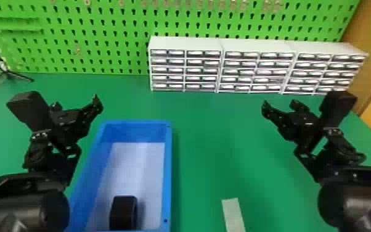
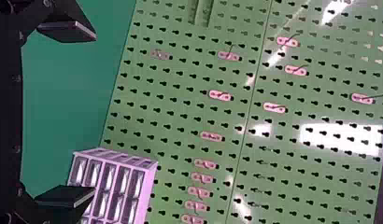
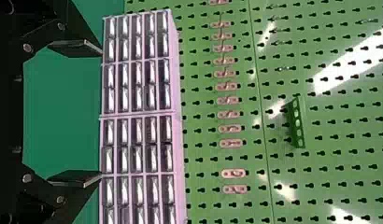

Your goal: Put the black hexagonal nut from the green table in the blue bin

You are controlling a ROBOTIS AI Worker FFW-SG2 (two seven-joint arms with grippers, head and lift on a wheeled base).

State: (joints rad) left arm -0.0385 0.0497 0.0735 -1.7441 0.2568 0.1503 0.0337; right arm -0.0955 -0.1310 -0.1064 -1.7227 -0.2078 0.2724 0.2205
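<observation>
In the head view, my left gripper [image 1: 75, 105] hangs beside the far left corner of the blue bin [image 1: 168, 160], fingers apart. My right gripper [image 1: 281, 106] is at the right over the green table [image 1: 206, 138], also open. A thick black block, seemingly the black nut [image 1: 122, 213], rests inside the bin near its closest wall; whether it is hexagonal I cannot tell. Both grippers are well beyond it. In the left wrist view the left gripper [image 2: 94, 113] has nothing between its widely parted fingers. The right wrist view has the right gripper [image 3: 101, 113] similarly parted and holding nothing.
White drawer cabinets [image 1: 258, 46] line the table's back right, before a green pegboard [image 1: 101, 37]. A small black tripod [image 1: 6, 72] stands at the back left. One pale flat strip [image 1: 233, 214] lies on the table, right of the bin.
</observation>
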